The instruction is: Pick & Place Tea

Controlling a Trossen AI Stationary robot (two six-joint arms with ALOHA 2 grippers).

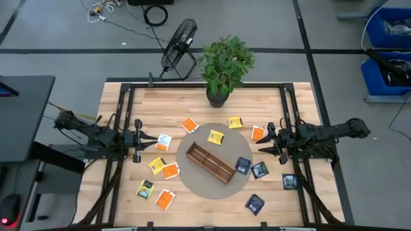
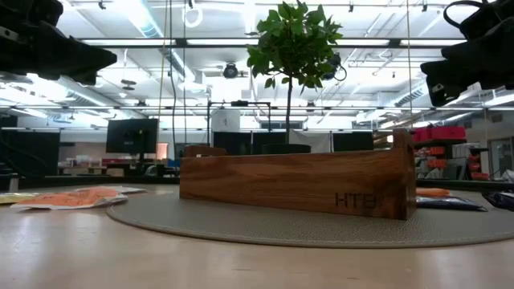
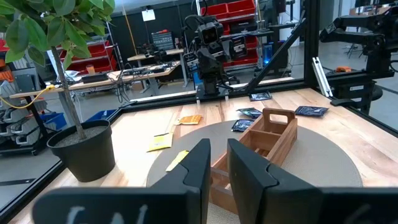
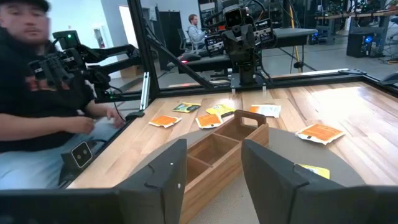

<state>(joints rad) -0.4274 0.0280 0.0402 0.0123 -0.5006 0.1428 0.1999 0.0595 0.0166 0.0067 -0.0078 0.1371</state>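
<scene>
Lying scattered over the wooden table: tea sachets around a long wooden tray, itself sitting slantwise on a round grey mat. Resting on the mat beside the tray: one yellow sachet and one dark blue sachet. Spreading toward the left side: orange sachets and yellow sachets, plus a yellow-green sachet near the front. Lying toward the right side: more dark blue sachets. Standing at the far edge: a potted plant.

Hovering at the table's left, the left gripper, fingers standing only slightly apart, holding nothing. Hovering at the table's right, the right gripper, fingers gaping wider, also gripping nothing. Sitting beyond the table frame in the right wrist view: a person.
</scene>
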